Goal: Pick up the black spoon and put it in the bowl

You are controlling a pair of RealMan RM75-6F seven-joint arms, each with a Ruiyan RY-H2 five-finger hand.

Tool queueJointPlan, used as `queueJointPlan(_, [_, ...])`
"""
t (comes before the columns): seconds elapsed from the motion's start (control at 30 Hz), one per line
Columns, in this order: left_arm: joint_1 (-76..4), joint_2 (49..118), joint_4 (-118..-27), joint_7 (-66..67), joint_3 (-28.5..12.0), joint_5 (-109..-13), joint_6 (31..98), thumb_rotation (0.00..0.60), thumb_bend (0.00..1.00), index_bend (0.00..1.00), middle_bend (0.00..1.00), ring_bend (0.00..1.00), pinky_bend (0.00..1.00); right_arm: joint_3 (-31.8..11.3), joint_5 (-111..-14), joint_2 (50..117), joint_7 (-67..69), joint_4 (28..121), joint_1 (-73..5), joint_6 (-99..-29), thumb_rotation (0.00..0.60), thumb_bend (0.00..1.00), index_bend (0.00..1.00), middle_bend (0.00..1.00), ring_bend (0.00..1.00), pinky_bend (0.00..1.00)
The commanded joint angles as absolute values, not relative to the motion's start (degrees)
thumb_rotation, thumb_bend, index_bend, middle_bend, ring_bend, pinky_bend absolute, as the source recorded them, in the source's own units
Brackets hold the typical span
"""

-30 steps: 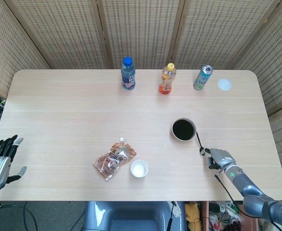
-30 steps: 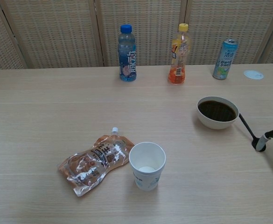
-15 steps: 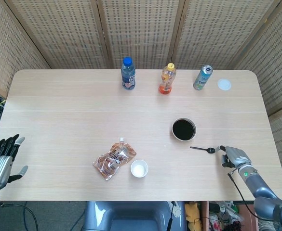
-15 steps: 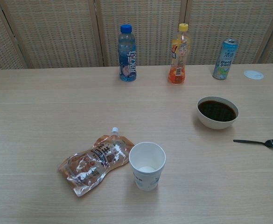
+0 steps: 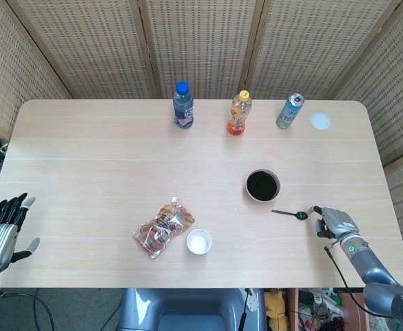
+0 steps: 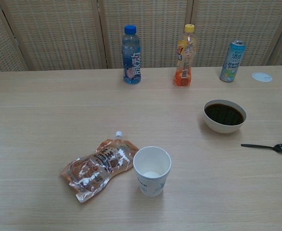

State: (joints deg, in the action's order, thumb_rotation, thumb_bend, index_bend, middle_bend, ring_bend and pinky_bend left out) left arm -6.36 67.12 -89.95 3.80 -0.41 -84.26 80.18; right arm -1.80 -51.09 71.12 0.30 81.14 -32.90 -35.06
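Tabletop of pale wood carries everything. Left hand hangs off the left edge near the front corner, fingers spread, holding nothing. Right hand rests near the right edge toward the front, fingers loosely curled, gripping nothing, its fingertips just beside the spoon's bowl end. A snack pouch and paper cup sit near the front edge. Two bottles, blue-capped and orange, and a can line the back edge. The bowl stands right of centre. Black spoon lies flat just in front of the bowl, apart from it.
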Motion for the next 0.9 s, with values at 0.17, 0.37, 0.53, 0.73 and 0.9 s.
queueJointPlan(0.17, [-6.0,67.1,-89.3,3.2,-0.3,-84.0,80.3,0.6,0.32,0.0,0.0,0.0,0.0,-1.5,-50.4,73.2,-0.7,79.6,-33.6,-34.6,0.6,0.97,0.27,0.95,0.99,1.0])
queueJointPlan(0.37, [-6.1,67.2,-89.1,3.0,-0.2,-84.0,80.1,0.6,0.32,0.0,0.0,0.0,0.0,-1.1,-49.7,74.2,-1.4,78.5,-33.9,-34.2,0.6,0.97,0.27,0.95,0.99,1.0])
queueJointPlan(0.53, [-6.1,67.3,-89.1,3.0,-0.2,-84.1,80.1,0.6,0.32,0.0,0.0,0.0,0.0,-0.7,-49.2,74.3,-1.8,78.3,-33.8,-34.1,0.6,0.97,0.27,0.95,0.99,1.0])
queueJointPlan(0.73, [-6.2,67.3,-89.3,3.3,-0.3,-84.2,80.1,0.6,0.32,0.0,0.0,0.0,0.0,-0.4,-48.6,74.0,-2.1,77.5,-33.7,-34.0,0.6,0.97,0.27,0.95,0.99,1.0])
queueJointPlan(0.9, [-6.1,67.4,-89.5,3.6,-0.2,-84.1,80.2,0.6,0.32,0.0,0.0,0.0,0.0,-0.3,-48.2,73.8,-2.4,76.5,-33.9,-33.4,0.6,0.97,0.27,0.95,0.99,1.0])
